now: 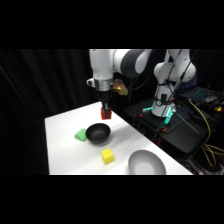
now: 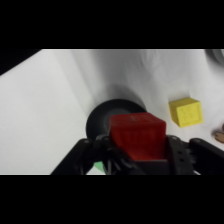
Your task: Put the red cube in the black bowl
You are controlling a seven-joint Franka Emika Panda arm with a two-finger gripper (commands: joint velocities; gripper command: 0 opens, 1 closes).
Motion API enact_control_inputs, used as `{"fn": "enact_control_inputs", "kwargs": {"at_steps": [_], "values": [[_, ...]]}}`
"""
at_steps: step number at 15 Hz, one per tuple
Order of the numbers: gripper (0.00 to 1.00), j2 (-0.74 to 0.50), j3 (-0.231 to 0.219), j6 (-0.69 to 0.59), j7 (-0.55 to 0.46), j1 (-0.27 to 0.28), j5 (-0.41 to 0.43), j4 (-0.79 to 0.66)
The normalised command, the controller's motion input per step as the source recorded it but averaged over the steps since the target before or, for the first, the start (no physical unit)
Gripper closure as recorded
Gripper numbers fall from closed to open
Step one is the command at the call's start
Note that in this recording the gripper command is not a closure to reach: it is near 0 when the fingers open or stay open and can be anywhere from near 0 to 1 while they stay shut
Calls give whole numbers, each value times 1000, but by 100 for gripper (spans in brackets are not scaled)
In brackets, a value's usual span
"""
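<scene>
Closed on the red cube (image 2: 137,136), with the end effector (image 1: 105,113) raised above the surface (image 1: 65,137) and the block pinched between the two fingers, clear of everything below. Just below and slightly ahead of the end effector, the black bowl (image 1: 98,133), apparently empty; in the wrist view its rim (image 2: 100,117) peeking out from behind the held cube. Judged from this: carrying step, nearly at the drop point, release not yet made. To do it well: centre over the bowl's hollow first, since the wrist view puts the bowl a little off to one side of the cube; lower until the block sits within the rim, then open, rather than dropping from height and risking a bounce off the glossy wall. Worth keeping clear of the near rim on the way down, a light bowl likely to slide or tip if nudged. Beside the bowl, on the far side from the yellow cube (image 1: 107,156), a green thing (image 1: 81,134), touching or nearly touching the rim; shape hard to make out. Farther off, toward the front edge of the surface, a grey bowl (image 1: 146,164), partly cut off. Fingertips visible on either side of the cube in the wrist view; bowl's interior mostly blocked there. Exact height above the bowl not clear from either view.
</scene>
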Motion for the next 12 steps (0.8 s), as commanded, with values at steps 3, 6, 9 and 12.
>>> {"fn": "enact_control_inputs", "kwargs": {"at_steps": [3, 6, 9, 12], "values": [[100, 449, -12, 164, -137, -95, 106, 334], [100, 478, -7, 284, -236, -52, 228, 286], [100, 398, -24, 218, -306, -70, 265, 280], [0, 190, -41, 100, -289, -79, 238, 194]]}}
